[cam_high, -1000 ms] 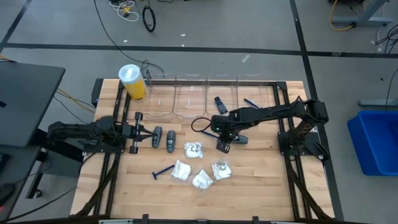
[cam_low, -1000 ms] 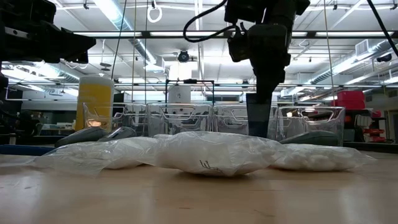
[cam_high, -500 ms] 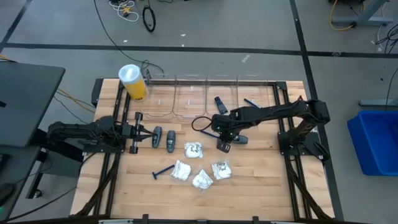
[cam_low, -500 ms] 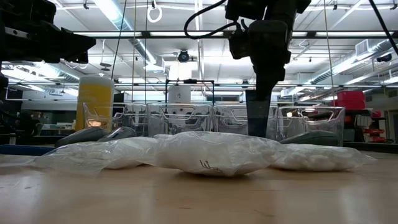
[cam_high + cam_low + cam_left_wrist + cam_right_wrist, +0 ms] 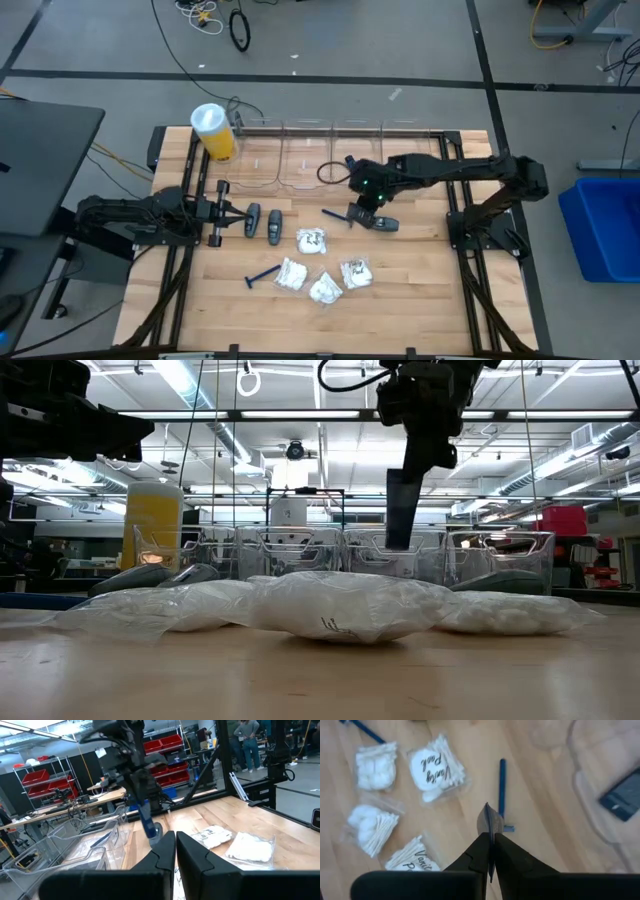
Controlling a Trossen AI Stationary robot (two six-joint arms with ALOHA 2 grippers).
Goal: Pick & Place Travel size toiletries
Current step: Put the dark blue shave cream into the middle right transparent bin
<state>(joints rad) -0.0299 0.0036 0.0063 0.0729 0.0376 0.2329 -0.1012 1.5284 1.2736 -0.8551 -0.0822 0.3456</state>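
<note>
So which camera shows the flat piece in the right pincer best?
The left wrist view: the flat piece hangs clear below the right pincer. The low view gives its flat side too, the right wrist an edge between fingers.

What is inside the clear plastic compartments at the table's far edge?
In the clear plastic compartments, one dark grey rectangular piece lies in a middle one. The right arm covers part of those beside it, so anything there is hidden.

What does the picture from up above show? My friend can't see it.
The right gripper holds a flat dark piece above a wooden table. White packets and two razors lie nearby; the left gripper waits, shut, beside two grey pieces.
</note>
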